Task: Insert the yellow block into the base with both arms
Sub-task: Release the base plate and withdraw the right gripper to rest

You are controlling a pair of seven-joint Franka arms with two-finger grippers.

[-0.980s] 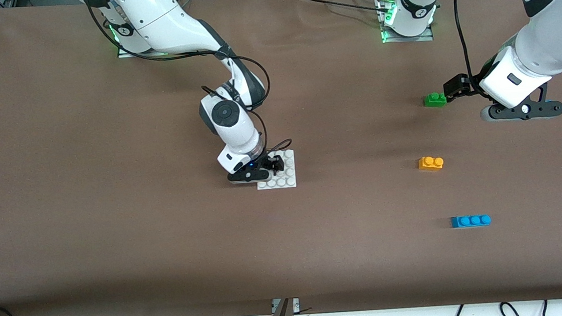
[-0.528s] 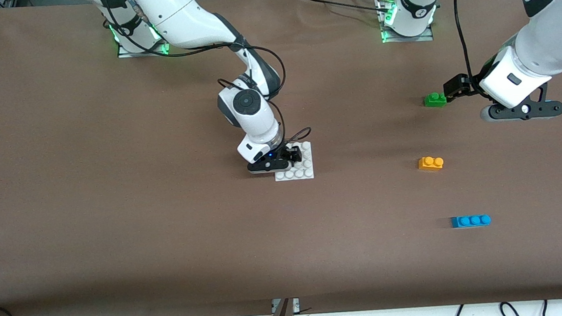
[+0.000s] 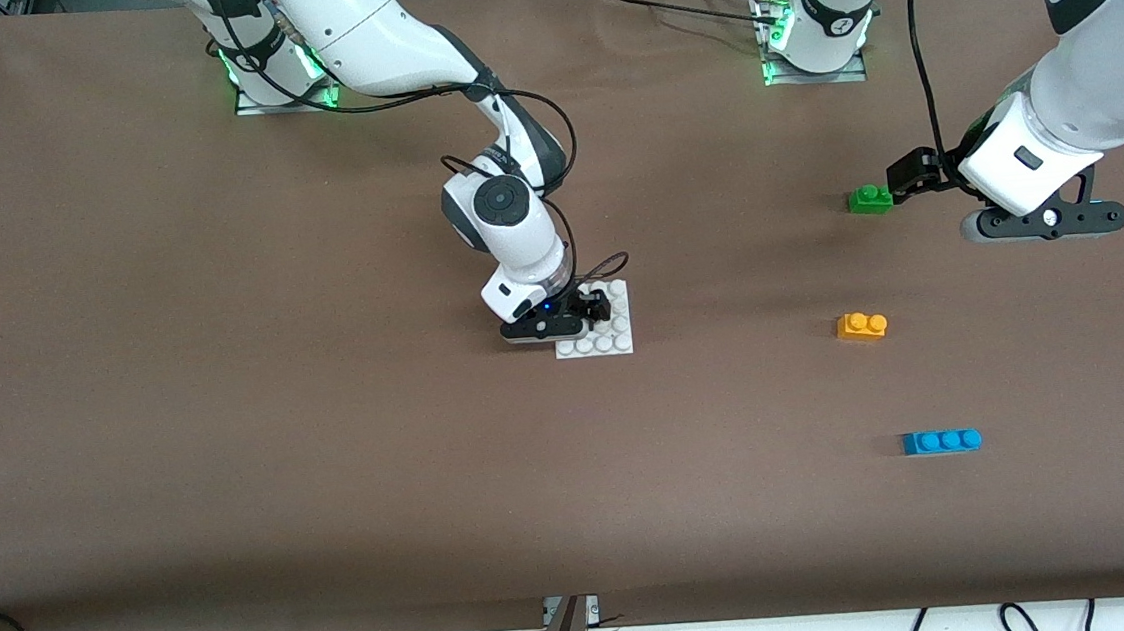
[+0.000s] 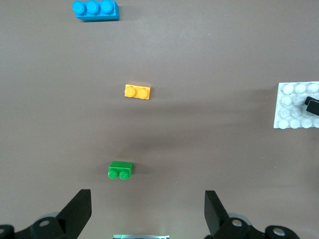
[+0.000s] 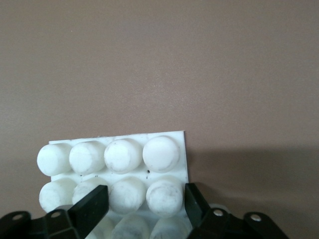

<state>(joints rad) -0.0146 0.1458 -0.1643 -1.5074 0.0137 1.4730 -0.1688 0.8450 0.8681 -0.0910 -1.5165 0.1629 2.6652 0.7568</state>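
Resting near the table's middle, flat white square plastic base [image 3: 608, 332] with its 4x4 grid of round studs, clamped at the edge toward the right arm's end by the black two-finger right gripper [image 3: 590, 308]; fingers [image 5: 89, 206] closed around two stud columns in the right wrist view. Carried toward the left arm's end of the table compared with a second ago, and only slightly past its spot of half a second ago. No readable writing or brand on any piece.

Lying flat on the brown table [image 3: 226, 382] well apart from the base, toward the left arm's end: one small orange-yellow plastic block [image 3: 862, 325] with two round studs, unmoved. Farther from the front camera than it, one green two-stud brick [image 3: 870, 199]; nearer, one blue three-stud brick [image 3: 941, 441]. Three bricks and one base in all.

Hanging unchanged just beside the green brick, black left gripper [image 4: 144, 211], spread wide with nothing between its fingers [image 4: 77, 209]; left arm waiting.
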